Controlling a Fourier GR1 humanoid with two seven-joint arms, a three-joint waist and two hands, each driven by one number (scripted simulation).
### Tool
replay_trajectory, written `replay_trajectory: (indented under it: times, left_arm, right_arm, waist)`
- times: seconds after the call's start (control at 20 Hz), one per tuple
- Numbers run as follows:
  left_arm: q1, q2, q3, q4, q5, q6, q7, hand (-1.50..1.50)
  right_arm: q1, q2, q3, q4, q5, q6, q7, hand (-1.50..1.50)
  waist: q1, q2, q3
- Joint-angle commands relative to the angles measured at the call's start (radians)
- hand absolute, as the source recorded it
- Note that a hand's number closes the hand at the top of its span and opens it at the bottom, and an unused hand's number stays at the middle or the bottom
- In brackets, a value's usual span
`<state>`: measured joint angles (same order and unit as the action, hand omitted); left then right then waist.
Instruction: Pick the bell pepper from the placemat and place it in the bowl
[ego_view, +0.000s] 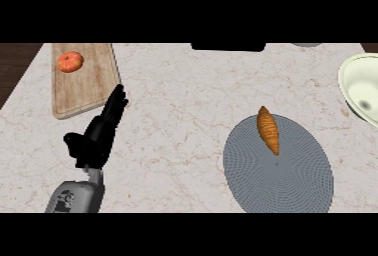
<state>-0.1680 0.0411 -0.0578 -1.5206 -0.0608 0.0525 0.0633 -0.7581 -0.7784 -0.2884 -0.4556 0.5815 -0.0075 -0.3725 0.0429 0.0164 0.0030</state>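
A round grey placemat (284, 175) lies at the lower right of the marble counter. On its upper part rests a long orange vegetable (269, 129), tapered at both ends, more like a carrot or sweet potato than a bell pepper. A pale cream bowl (353, 82) shows at the right edge, partly cut off. My left hand (96, 137) rests open at the lower left, fingers straight and pointing up toward the board, far from the placemat. The right hand does not show.
A wooden cutting board (85, 85) lies at the upper left with a round red-orange fruit (70, 62) on its far end. A dark object (227, 46) sits at the counter's back edge. The counter's left edge borders dark wood.
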Motion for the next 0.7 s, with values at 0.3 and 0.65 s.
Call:
replay_trajectory:
  times: [0.3, 0.65]
  left_arm:
    - [-0.007, -0.015, -0.016, 0.007, -0.008, 0.001, 0.004, 0.0]
    - [0.004, -0.014, -0.004, -0.017, -0.012, 0.016, 0.014, 0.0]
  right_arm:
    - [-0.068, -0.045, -0.093, 0.201, -0.094, 0.193, -0.24, -1.5]
    - [-0.108, -0.049, -0.214, 0.231, -0.204, 0.134, -0.27, -1.5]
  waist:
    - [0.006, 0.004, 0.002]
    - [-0.003, -0.002, 0.0]
